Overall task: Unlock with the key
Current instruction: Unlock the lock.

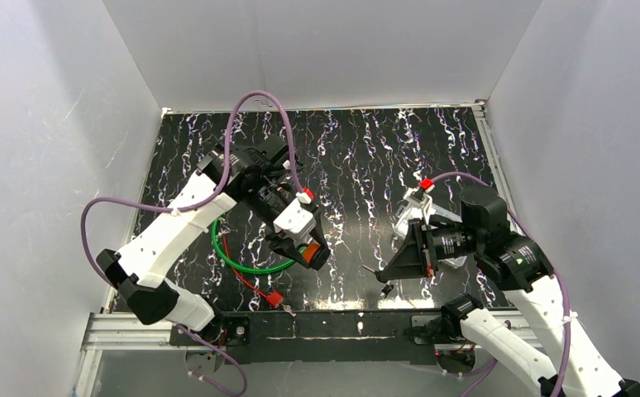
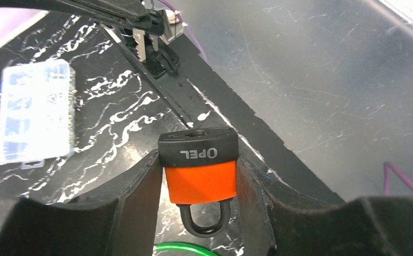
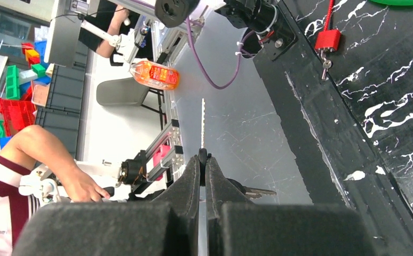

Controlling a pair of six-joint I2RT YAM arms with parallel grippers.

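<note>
Jaws on left gripper (image 2: 197,160) clamped across orange padlock (image 2: 200,181), shackle (image 2: 204,223) toward wrist, black keyway end (image 2: 198,146) pointing out. Pinched shut: right gripper (image 3: 203,157), right of padlock, apart from it, seemingly on key (image 3: 262,191) – hard to confirm. Need blade lined up along padlock's long axis.

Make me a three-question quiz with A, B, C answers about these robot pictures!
1. Where is the orange padlock? A on the table; B in the left gripper; C in a box.
2. What colour is the cable loop? A green; B blue; C yellow.
3. The right gripper is: A wide open; B shut on the key; C out of sight.
Answers: 1 B, the gripper clamps its sides; 2 A, plainly green; 3 B, its tips pinch the thin key.
</note>
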